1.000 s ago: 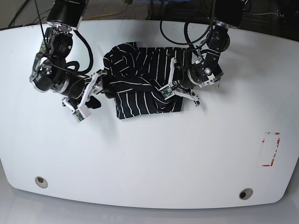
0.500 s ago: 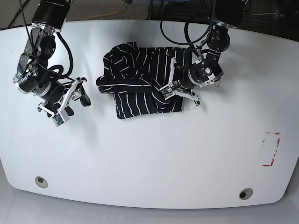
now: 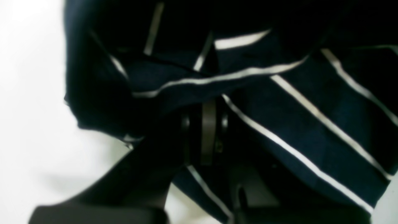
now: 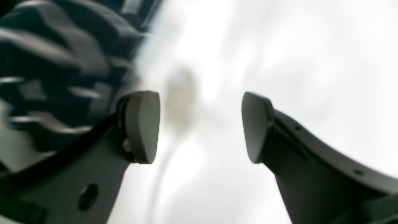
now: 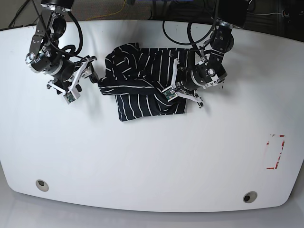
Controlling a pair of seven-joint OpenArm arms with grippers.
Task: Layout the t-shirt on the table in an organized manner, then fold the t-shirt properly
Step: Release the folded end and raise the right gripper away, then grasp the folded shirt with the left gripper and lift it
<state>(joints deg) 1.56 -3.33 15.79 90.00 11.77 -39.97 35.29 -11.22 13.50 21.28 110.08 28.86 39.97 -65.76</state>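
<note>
The table is a broad white top with rounded corners, backed by a dark strip of floor with cables, carrying two round grommets near its front edge and a red-marked rectangle at the side. The t-shirt, black with thin white stripes, lies crumpled toward the back middle. The left gripper is pressed together on the t-shirt's edge, while the right gripper hangs spread and empty just beside the cloth.

There is one black soft t-shirt with thin white stripes, one big white smooth table, two black robot arms, two small round holes, and one red-marked box.
</note>
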